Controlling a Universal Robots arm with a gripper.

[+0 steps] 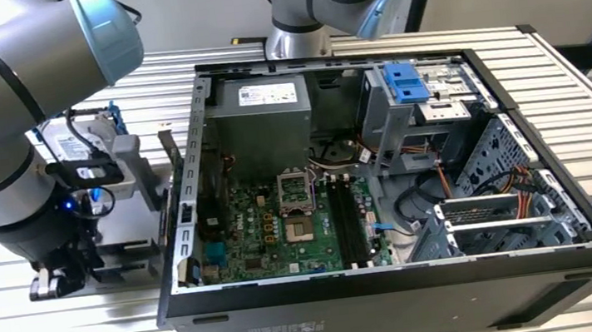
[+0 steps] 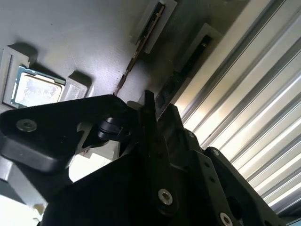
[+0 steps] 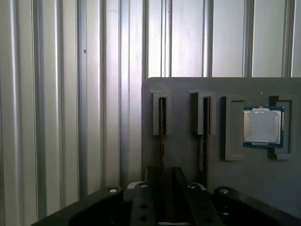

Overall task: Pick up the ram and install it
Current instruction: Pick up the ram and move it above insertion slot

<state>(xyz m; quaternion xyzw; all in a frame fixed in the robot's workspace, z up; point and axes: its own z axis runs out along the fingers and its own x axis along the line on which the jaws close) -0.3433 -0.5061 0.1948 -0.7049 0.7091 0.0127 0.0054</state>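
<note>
The ram (image 3: 162,136) is a thin dark stick standing on edge in a slot of a grey holder (image 3: 188,87). Of the two sticks there, it is the one farther from the processor. My gripper (image 3: 165,176) is down over its near end, and the stick runs in under the gripper's middle. In the second wrist view the same ram (image 2: 188,66) leads into the gripper (image 2: 158,110). In the exterior view the gripper (image 1: 52,282) hangs low over the holder, on that view's left of the open computer case (image 1: 398,280). The black memory slots (image 1: 349,218) lie on the green motherboard.
A second stick (image 3: 203,127) stands in the neighbouring slot, and a processor (image 3: 262,126) lies in a recess beyond it. A hard drive in a blue frame (image 1: 81,140) stands behind the holder's slots, and a green card on edge (image 1: 174,171) stands between holder and case. The table is ribbed metal (image 3: 70,117).
</note>
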